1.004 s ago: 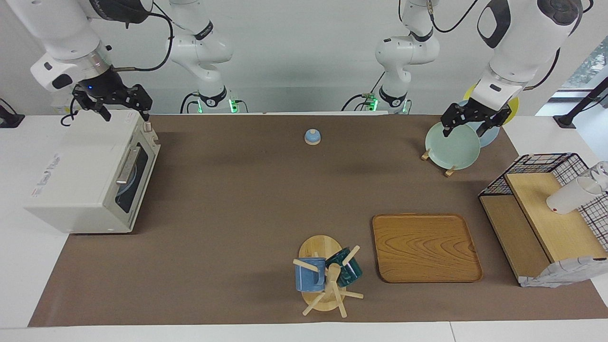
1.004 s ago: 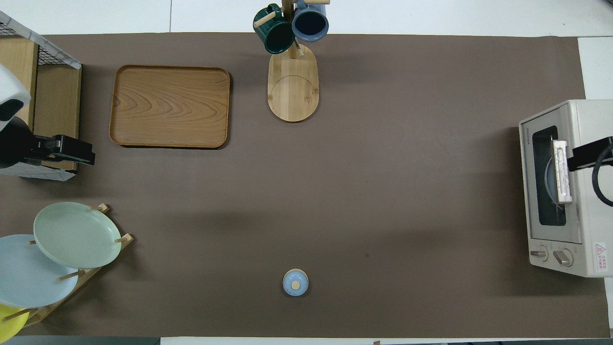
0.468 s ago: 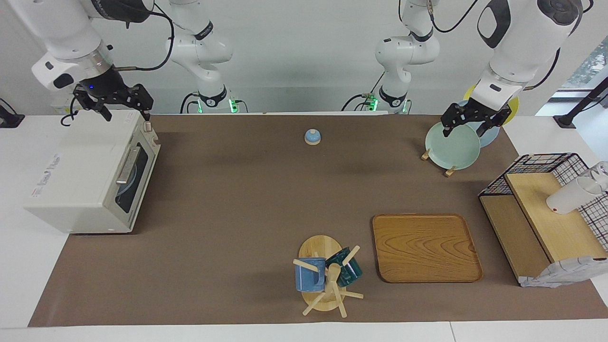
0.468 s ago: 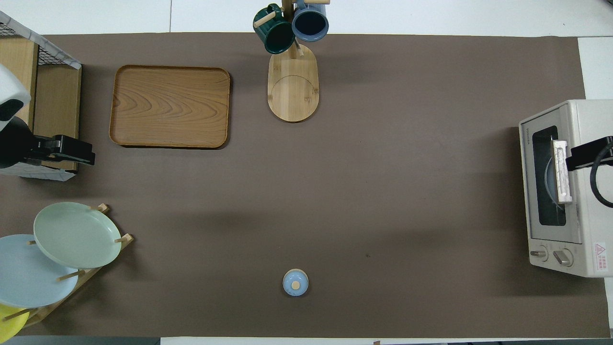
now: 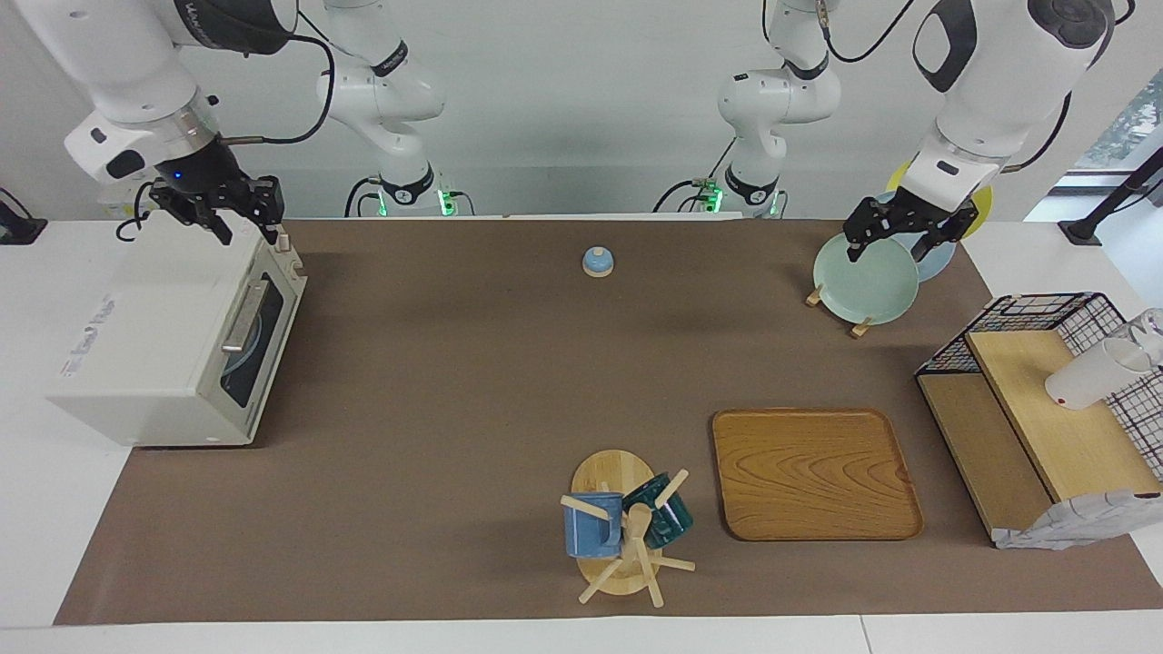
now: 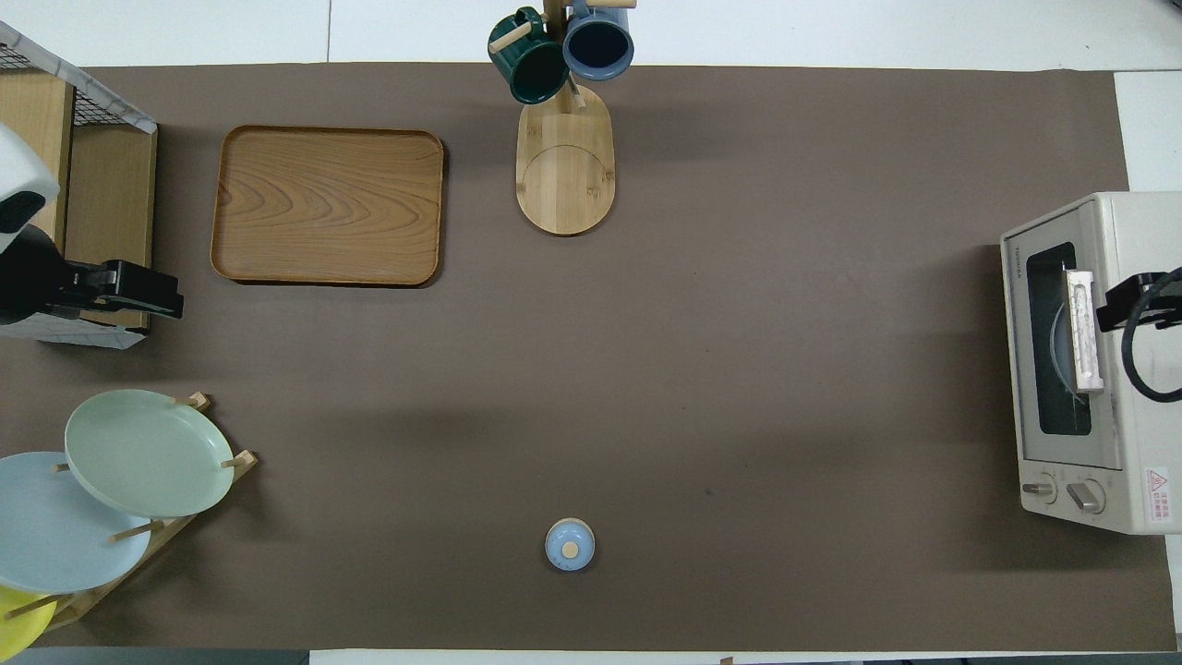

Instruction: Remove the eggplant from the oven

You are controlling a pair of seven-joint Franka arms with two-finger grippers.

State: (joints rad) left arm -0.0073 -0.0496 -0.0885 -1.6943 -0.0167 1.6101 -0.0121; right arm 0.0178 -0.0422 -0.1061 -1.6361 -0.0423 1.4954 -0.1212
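The cream-white oven [image 5: 173,336] stands at the right arm's end of the table, and it also shows in the overhead view [image 6: 1136,369]. Its dark glass door is shut, with the silver handle [image 5: 243,316] across it. A pale plate [image 6: 1062,346] shows through the glass. The eggplant is hidden. My right gripper [image 5: 247,232] is half open, closing and empty, raised over the oven's top near the middle. My left gripper [image 5: 895,247] is open and empty, over the wire shelf's edge at the left arm's end, and waits.
A green plate [image 5: 863,277] leans in the rack with other plates. A small blue lidded dish [image 5: 597,262] sits near the robots. A wooden tray [image 5: 813,472] and a mug tree [image 5: 622,527] lie farther out. A wire shelf [image 5: 1045,409] stands at the left arm's end.
My right gripper has begun to close over the oven's top. The oven door stays shut. The left arm has not moved.
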